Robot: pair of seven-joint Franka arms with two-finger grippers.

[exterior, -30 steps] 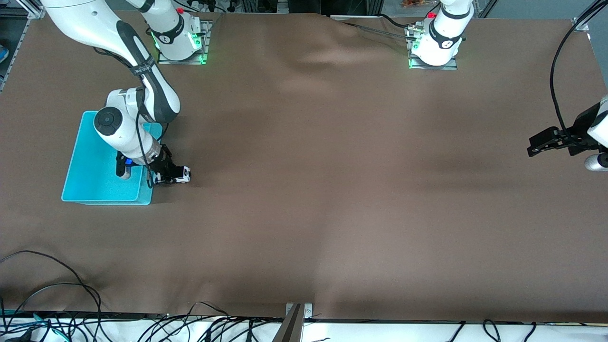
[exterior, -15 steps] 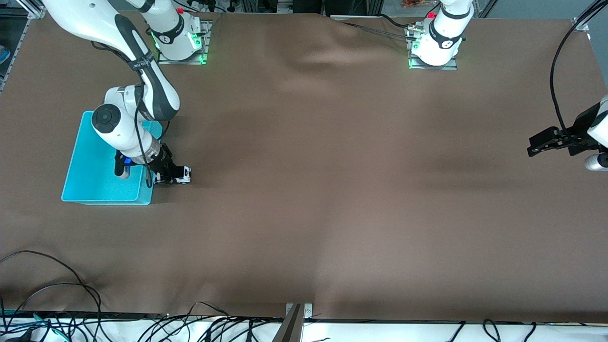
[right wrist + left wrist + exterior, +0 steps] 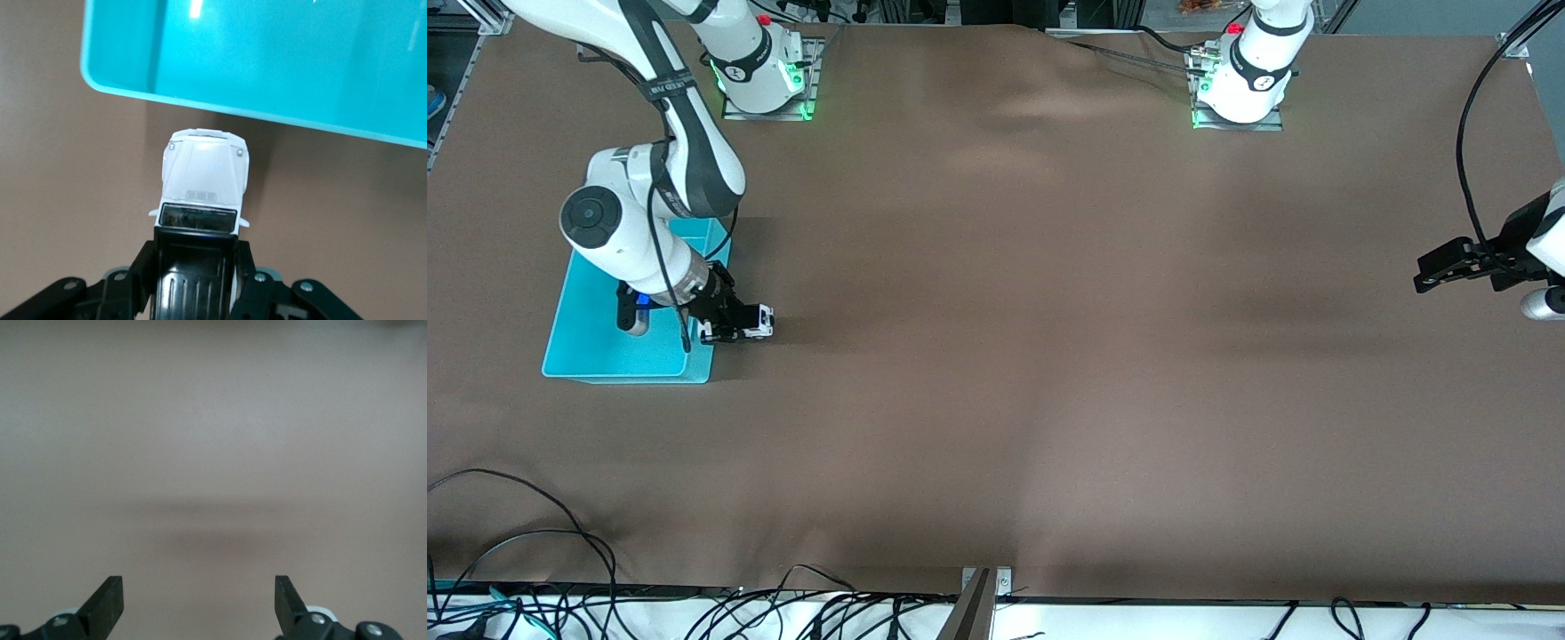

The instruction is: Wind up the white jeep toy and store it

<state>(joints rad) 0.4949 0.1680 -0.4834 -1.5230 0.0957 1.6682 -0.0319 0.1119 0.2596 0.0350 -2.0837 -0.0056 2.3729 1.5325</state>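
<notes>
The white jeep toy (image 3: 756, 324) is a tiny boxy white car with a black roof. My right gripper (image 3: 729, 325) is shut on it, its jaws clamped on the sides of the black roof, beside the turquoise bin (image 3: 600, 342). In the right wrist view the jeep (image 3: 207, 177) points its white hood toward the bin's rim (image 3: 253, 113), with my right gripper (image 3: 197, 273) closed around the roof. My left gripper (image 3: 1436, 271) is open and empty above the cloth at the left arm's end of the table; its view shows my left gripper (image 3: 199, 603) over bare cloth.
A brown cloth (image 3: 1049, 356) covers the table. The bin sits near the right arm's end. Cables (image 3: 534, 569) lie along the table edge nearest the front camera.
My right arm has shifted a little toward the bin with the jeep in its grip. The left arm has not moved.
</notes>
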